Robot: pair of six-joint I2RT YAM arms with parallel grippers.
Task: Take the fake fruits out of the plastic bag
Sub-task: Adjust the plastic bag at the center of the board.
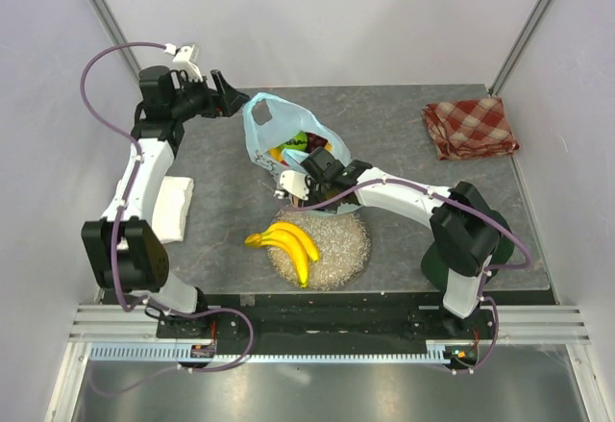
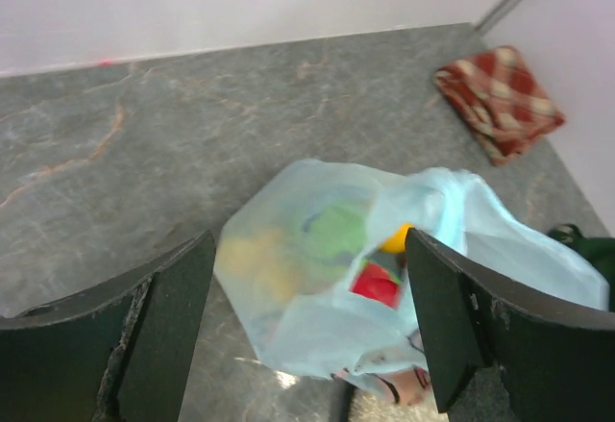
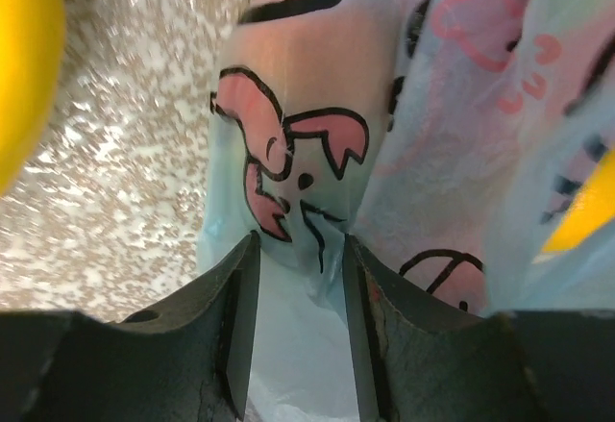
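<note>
Nearest me, the banana bunch lies out on the glittery round mat, at 6 o'clock from the plastic bag. My right gripper pinches the bag's near edge. The other fake fruits sit inside, not yet out. My left gripper hangs open at its 10 o'clock.

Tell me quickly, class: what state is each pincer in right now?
Left pincer: open, holding nothing.
Right pincer: closed on a fold of the plastic bag.

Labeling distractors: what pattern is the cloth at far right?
Red-and-tan checks; the cloth shows best in the top external view.
</note>
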